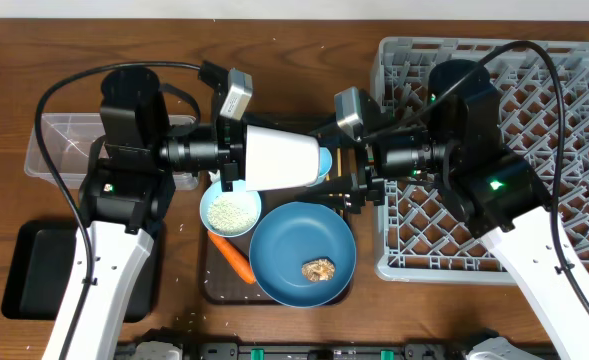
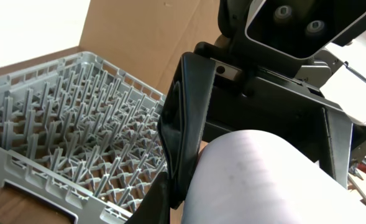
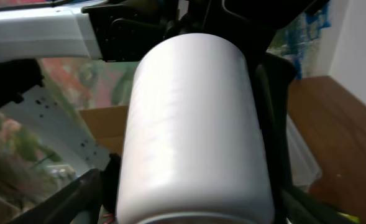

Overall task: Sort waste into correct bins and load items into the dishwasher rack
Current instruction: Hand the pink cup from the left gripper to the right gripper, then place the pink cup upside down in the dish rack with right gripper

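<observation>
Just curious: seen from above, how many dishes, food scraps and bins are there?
Dishes clearly seen: 3 (large blue plate, light blue bowl, pale cup)
Food scraps: 3 (orange carrot, small brown lump, white rice grains)
Bins: 2 (clear plastic tub, shallow black tray)
Total: 8

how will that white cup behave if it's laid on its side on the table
The cup is round and tapered, so it would likely roll in a curve. Its smooth, glossy wall looks slippery. It holds its shape in the left gripper, so probably rigid.
</observation>
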Tool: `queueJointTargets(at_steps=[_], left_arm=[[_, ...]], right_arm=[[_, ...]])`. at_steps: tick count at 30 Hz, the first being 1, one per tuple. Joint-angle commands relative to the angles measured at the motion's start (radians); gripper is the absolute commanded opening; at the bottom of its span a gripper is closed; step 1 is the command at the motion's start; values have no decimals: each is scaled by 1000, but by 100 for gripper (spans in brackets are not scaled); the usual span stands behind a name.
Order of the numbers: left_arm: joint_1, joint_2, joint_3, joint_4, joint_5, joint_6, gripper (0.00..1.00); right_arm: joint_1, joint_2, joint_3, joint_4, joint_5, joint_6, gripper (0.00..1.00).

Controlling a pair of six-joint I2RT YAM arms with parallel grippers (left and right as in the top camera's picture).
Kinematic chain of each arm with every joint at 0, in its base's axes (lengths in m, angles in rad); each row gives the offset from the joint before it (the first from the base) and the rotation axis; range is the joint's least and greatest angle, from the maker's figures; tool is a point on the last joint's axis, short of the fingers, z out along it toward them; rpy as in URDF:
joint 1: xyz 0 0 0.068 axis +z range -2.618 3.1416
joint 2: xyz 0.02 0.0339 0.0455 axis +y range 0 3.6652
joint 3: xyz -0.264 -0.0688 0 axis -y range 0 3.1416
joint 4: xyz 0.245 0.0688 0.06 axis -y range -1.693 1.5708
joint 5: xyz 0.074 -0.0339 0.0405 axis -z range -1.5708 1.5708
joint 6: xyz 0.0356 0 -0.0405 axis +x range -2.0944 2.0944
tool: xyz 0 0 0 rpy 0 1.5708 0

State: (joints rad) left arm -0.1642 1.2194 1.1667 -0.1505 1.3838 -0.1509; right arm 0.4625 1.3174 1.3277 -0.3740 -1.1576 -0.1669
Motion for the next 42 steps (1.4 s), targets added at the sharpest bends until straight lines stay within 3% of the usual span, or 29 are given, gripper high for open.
queueJointTargets(at_steps=[1, 5, 8, 11, 15, 26, 29, 34, 39, 42], left_arm=[[-17, -2, 16, 15, 11, -66, 6], [-16, -2, 16, 15, 11, -65, 10], [-16, -2, 16, 15, 11, -65, 57], [-15, -2, 16, 15, 10, -65, 70], [2, -2, 16, 19, 11, -66, 79], [87, -16, 16, 26, 11, -104, 86], [101, -16, 16, 26, 11, -114, 86], [103, -16, 16, 25, 10, -114, 80], [103, -16, 16, 19, 10, -114, 72], [103, -16, 16, -19, -28, -114, 72]], right_arm=[[64, -3, 9, 5, -24, -32, 62], [60, -3, 10, 3, -24, -27, 50], [56, -5, 10, 0, -20, -27, 48], [35, -16, 10, -11, -16, -22, 48], [-30, -52, 10, -57, 31, -6, 47], [-351, -173, 10, -349, 321, 13, 46], [-459, -188, 10, -444, 529, 95, 46], [-613, -177, 10, -601, 992, 428, 46], [-732, -149, 10, -723, 1215, 489, 47], [-795, -126, 10, -747, 1252, 505, 49]])
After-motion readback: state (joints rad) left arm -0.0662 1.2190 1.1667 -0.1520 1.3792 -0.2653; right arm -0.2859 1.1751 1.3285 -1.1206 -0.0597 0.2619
